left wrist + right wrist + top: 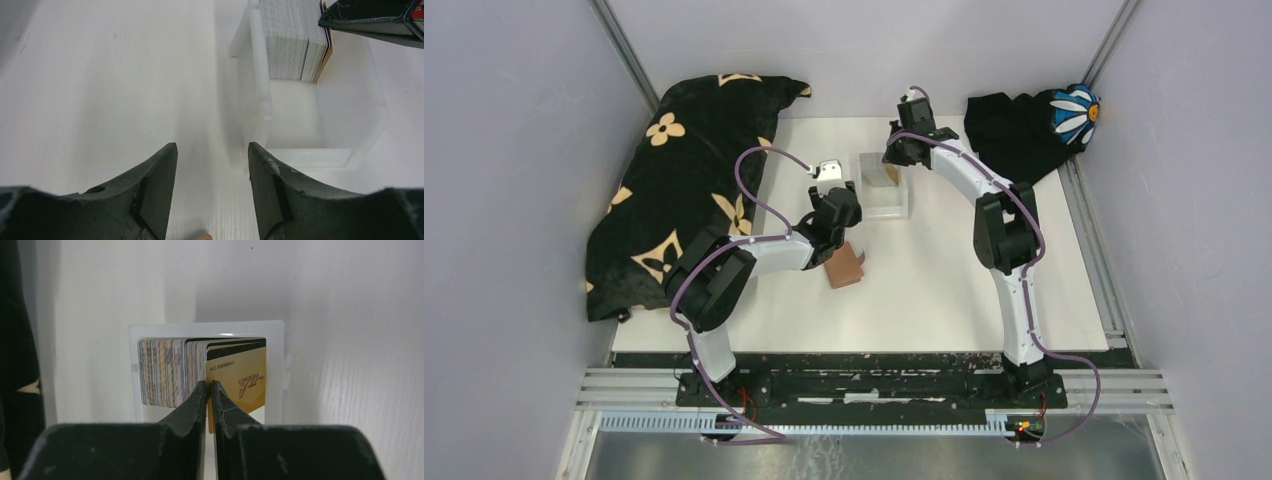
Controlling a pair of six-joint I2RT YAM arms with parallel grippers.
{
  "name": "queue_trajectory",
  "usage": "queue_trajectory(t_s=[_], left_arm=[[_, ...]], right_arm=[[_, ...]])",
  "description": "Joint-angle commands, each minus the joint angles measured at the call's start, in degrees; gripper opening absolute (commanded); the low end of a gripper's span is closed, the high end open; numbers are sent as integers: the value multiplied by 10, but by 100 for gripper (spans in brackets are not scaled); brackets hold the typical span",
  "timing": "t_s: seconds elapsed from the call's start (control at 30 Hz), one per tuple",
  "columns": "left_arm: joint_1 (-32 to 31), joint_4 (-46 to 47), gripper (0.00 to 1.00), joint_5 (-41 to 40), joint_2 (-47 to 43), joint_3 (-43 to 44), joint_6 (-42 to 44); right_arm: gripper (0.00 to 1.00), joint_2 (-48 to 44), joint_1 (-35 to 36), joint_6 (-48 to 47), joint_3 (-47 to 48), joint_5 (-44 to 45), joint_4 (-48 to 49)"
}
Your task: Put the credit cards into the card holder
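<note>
The credit cards [165,372] stand on edge as a stack in a white tray [200,327]. My right gripper [209,385] is shut on the left edge of a gold VIP card [240,385] at the stack's right end, sticking out a little past the others. In the top view the right gripper [894,165] is over the tray [889,208]. The tan-brown card holder [844,268] lies on the table in front of the tray. My left gripper [212,150] is open and empty, above the table between holder and tray; only a sliver of the holder [202,236] shows there.
A black cushion with cream flowers [684,180] lies along the left side. A dark cloth with a blue and white daisy [1034,125] sits at the back right. Grey walls enclose the table. The white tray [260,100] is just right of my left fingers.
</note>
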Motion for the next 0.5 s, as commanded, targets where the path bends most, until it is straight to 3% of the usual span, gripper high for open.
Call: queue_trajectory(t_s=[0.0,0.47], left_arm=[[-3,28,62,-19,-24,0,-18],[-3,28,62,-16,-32,-5,-19]], right_arm=[[9,-37,8,-12,-8,8,-18],[6,-55,13,-25,-16,27,-25]])
